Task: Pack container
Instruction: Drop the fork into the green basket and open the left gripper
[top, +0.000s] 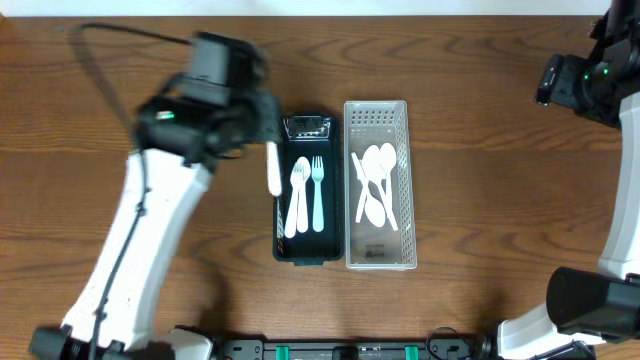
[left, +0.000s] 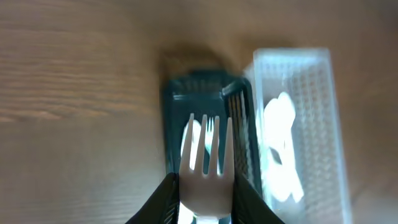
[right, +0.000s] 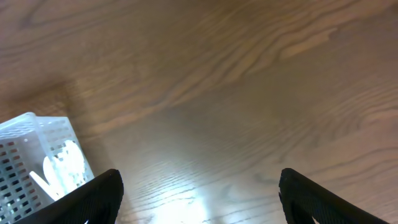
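A dark green container (top: 284, 246) sits mid-table and holds a white fork and a light blue fork. Right of it a clear perforated container (top: 376, 112) holds several white spoons (top: 377, 183). My left gripper (left: 203, 196) is shut on a white plastic fork (left: 207, 168), tines forward, held above the green container's left edge (left: 169, 124). That fork shows in the overhead view (top: 272, 168) just left of the container. My right gripper (right: 199, 193) is open and empty above bare table, far right of the containers; the clear container (right: 31, 162) shows at its left.
The wooden table (top: 480, 180) extends to both sides of the containers. The right arm's base (top: 590, 300) stands at the right edge. A black rail (top: 340, 350) runs along the front edge.
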